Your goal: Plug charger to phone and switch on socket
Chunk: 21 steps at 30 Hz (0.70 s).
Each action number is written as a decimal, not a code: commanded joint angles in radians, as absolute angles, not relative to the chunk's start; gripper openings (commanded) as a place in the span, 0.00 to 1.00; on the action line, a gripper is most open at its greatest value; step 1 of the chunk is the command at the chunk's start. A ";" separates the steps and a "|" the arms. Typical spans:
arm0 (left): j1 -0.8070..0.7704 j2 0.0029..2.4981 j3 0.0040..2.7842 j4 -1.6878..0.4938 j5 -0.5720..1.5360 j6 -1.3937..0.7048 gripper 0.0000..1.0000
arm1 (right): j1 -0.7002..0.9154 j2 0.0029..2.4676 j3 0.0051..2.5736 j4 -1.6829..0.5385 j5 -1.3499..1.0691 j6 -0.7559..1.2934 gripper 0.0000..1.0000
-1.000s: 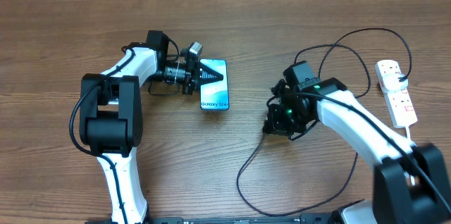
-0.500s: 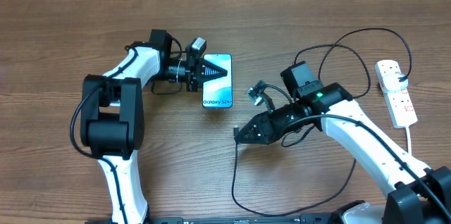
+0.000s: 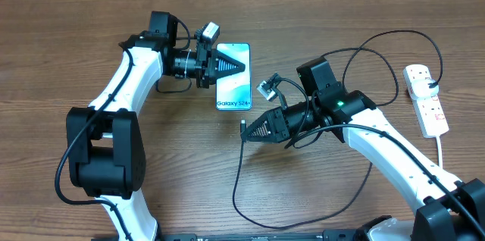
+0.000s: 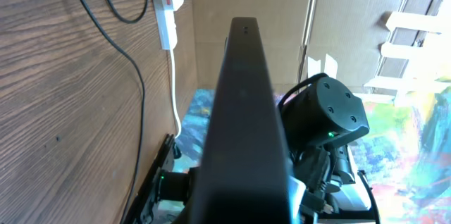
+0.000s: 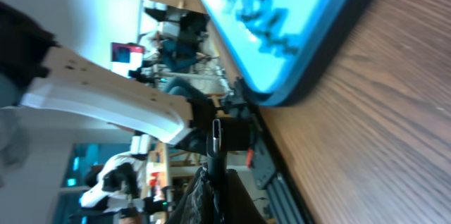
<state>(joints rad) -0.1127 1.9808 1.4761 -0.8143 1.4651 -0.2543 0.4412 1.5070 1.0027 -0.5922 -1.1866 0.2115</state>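
Observation:
The phone [image 3: 233, 86] has a light blue screen reading "Galaxy S24" and is held at its left side by my left gripper [image 3: 229, 65], which is shut on it. In the left wrist view the phone [image 4: 244, 111] shows edge-on as a dark slab. My right gripper [image 3: 250, 132] is shut on the charger plug tip [image 5: 216, 134], pointing left, just right of and below the phone's bottom edge [image 5: 296, 48]. The charger cable [image 3: 239, 188] loops over the table. The socket [image 3: 426, 98] lies at the far right with a black plug in it.
The socket's white cord [image 3: 442, 144] runs down the right edge. The charger cable also arcs above my right arm [image 3: 394, 40]. In the left wrist view the socket [image 4: 165, 9] and cable [image 4: 137, 97] lie on the wood.
My right gripper has lifted the charger plug off the table and swung it left toward the phone's bottom. My left gripper has moved the phone up.

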 commanded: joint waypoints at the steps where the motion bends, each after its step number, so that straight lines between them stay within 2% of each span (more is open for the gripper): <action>1: -0.118 1.965 1.489 -0.807 1.500 -0.278 0.04 | 0.444 1.496 1.029 -0.569 -1.277 0.268 0.04; 10: -0.124 1.965 1.489 -0.808 1.580 -0.278 0.04 | 0.444 1.496 1.029 -0.491 -1.273 0.374 0.04; 21: -0.136 1.965 1.489 -0.811 1.580 -0.301 0.04 | 0.444 1.496 1.029 -0.448 -1.197 0.446 0.04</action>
<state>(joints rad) -0.1299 1.9808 1.4761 -0.8120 1.5192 -0.2867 0.4412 1.5070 1.0027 -0.4618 -1.2121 0.4152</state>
